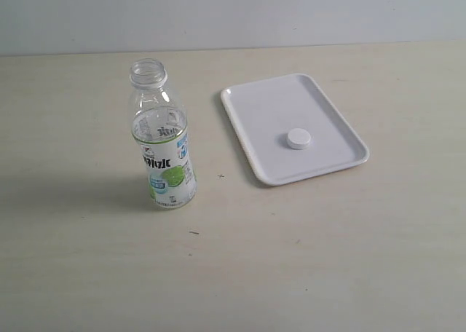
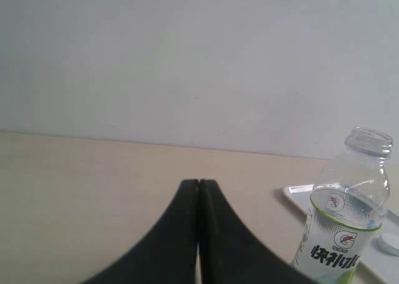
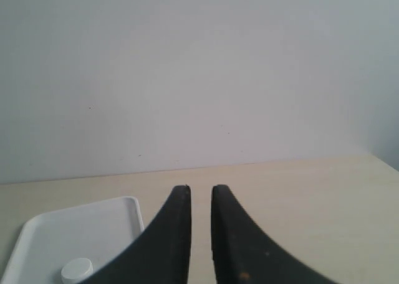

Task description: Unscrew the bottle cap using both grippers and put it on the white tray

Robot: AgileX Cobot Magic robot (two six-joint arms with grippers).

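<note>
On my counter (image 1: pixel 328 259) I see the bottle cap (image 1: pixel 298 139) on the white tray (image 1: pixel 269 113), three o'clock of the bottle (image 1: pixel 164 150); left gripper (image 2: pixel 198 182) closed, right gripper (image 3: pixel 201 190) ajar, empty.

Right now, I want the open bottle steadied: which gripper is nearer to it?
Left, probably. The left gripper, shut, has the bottle close beside it. The right gripper looks over the white tray, and its view shows no bottle at all.

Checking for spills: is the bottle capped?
No, the bottle stands open-necked and the bottle cap lies on the white tray.
</note>
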